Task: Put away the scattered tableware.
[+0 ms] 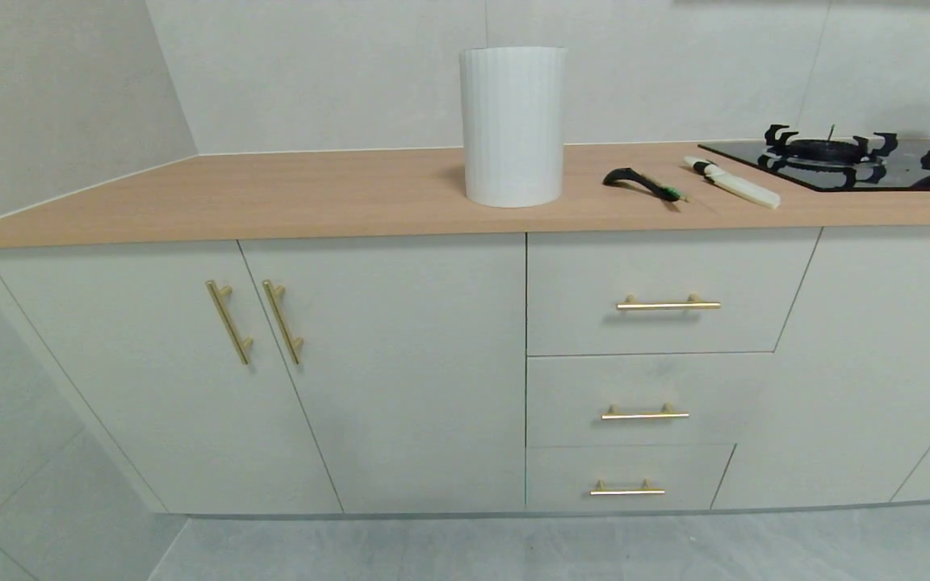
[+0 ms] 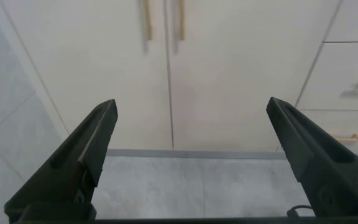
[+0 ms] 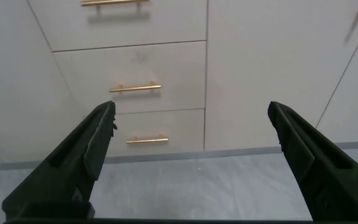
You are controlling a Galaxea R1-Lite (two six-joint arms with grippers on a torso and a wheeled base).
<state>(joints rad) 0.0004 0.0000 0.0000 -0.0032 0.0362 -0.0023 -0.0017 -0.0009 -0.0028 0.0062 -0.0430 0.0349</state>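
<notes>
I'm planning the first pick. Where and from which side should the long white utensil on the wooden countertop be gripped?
Grip the long white utensil near its middle, from straight above. It lies flat and slim, so a pinch across its narrow width likely holds best, clear of the black curved utensil beside it.

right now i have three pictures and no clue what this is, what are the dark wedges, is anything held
This is a two-armed robot facing a kitchen unit. The wide picture is from its head camera, the other two from its wrist cameras. The dark wedges are fingers of the left gripper and right gripper, both open and empty, low before the cupboard doors and drawers. On the counter are a white ribbed container and, beside it, a black utensil and a white utensil, near a hob.
</notes>
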